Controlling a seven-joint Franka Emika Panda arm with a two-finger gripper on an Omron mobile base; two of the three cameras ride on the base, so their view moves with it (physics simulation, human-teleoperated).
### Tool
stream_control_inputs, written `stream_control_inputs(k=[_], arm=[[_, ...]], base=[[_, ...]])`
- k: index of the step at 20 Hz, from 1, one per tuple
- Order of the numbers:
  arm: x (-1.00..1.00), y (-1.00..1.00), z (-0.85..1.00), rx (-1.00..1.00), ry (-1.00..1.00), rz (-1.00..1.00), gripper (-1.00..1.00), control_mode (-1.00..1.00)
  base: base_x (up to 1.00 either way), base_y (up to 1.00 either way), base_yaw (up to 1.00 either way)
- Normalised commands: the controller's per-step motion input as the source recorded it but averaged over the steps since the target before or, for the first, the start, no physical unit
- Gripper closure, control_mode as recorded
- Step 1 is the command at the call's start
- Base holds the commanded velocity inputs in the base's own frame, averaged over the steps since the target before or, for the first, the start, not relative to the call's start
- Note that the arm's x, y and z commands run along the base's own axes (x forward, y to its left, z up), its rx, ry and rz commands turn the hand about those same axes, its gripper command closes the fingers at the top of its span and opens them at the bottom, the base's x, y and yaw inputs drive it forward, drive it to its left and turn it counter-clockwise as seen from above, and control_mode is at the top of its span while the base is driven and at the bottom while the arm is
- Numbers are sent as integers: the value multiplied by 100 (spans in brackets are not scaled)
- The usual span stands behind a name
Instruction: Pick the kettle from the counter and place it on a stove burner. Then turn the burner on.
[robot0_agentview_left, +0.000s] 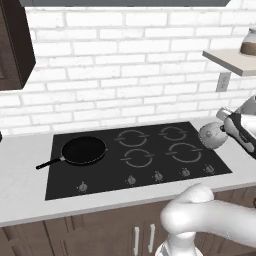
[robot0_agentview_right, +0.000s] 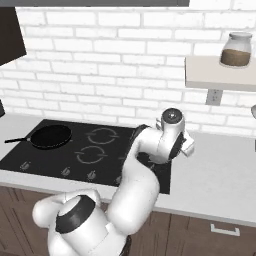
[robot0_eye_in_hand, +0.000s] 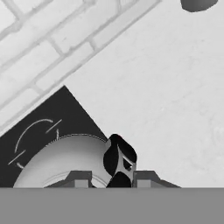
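Note:
The small white dome-shaped kettle (robot0_agentview_left: 211, 135) hangs tilted just above the right edge of the black cooktop (robot0_agentview_left: 100, 175), beside the counter (robot0_agentview_left: 25, 170). My gripper (robot0_agentview_left: 224, 130) reaches in from the right and is shut on the kettle's dark handle. In the hand view the kettle (robot0_eye_in_hand: 61, 162) lies bottom left, its dark handle (robot0_eye_in_hand: 119, 158) between the fingertips (robot0_eye_in_hand: 146, 178) of my gripper (robot0_eye_in_hand: 113, 180). Below it lie the cooktop's corner and a stove burner (robot0_eye_in_hand: 35, 138) ring. The nearest stove burner (robot0_agentview_left: 184, 151) is left of the kettle.
A black frying pan (robot0_agentview_left: 84, 150) with a long handle sits on the leftmost burner. Several knobs (robot0_agentview_left: 158, 176) line the cooktop's front edge. A wall shelf (robot0_agentview_left: 232, 61) at the right carries a brown-tinted jar (robot0_agentview_left: 248, 42). The brick wall (robot0_agentview_left: 125, 75) stands behind.

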Motion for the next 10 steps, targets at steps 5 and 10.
stream_control_inputs(k=[5,10], arm=[[67,100,4,-29,19,-24,100,-100],[61,79,0,-17,21,-15,100,-100]], base=[[0,0,0],[0,0,0]])
